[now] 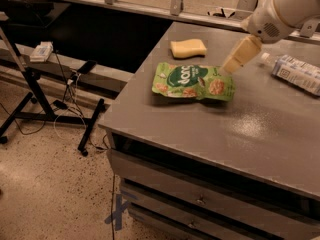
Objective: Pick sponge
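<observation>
Pincer (pixel 234 62) above pouch (pixel 192 80) corner, sponge (pixel 188 48) near

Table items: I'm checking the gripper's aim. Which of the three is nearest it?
The green pouch: the gripper hangs right at its far corner, while the sponge and the bottle both lie apart from it.

A green snack pouch (pixel 194 81) lay flat on the grey surface (pixel 240 134), its right end beside the gripper (pixel 234 63). A labelled bottle (pixel 295 73) lay on its side near the right edge.

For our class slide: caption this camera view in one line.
Gripper hovers over one end of the green pouch; the yellow sponge lies untouched behind it on the grey table.
</observation>
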Action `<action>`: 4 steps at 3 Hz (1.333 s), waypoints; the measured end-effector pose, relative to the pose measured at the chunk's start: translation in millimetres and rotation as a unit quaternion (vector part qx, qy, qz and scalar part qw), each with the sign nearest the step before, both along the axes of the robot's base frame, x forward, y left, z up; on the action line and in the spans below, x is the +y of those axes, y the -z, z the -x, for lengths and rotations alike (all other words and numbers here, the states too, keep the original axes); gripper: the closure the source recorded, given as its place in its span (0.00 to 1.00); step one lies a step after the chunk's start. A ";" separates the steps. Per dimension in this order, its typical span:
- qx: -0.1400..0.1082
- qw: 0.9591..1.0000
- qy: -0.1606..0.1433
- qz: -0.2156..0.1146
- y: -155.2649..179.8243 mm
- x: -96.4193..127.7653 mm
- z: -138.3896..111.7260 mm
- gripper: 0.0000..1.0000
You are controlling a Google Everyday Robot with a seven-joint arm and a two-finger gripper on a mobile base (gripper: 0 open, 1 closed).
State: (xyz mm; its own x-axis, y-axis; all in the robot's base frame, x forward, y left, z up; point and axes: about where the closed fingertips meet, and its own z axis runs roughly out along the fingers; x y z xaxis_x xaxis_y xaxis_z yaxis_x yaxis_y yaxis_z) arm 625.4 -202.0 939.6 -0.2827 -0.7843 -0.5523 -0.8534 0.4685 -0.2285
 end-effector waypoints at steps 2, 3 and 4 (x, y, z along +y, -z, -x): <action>-0.027 0.991 0.035 -0.130 21.6 20.7 -88.1 0.00; -0.055 0.986 0.056 -0.146 39.5 13.2 -123.3 0.00; -0.075 0.981 0.071 -0.161 51.5 11.0 -151.3 0.00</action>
State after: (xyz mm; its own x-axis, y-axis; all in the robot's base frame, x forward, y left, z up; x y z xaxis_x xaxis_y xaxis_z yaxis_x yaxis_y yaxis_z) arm 776.7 -191.0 888.1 -0.2723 -0.5203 -0.8094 -0.7426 0.6485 -0.1671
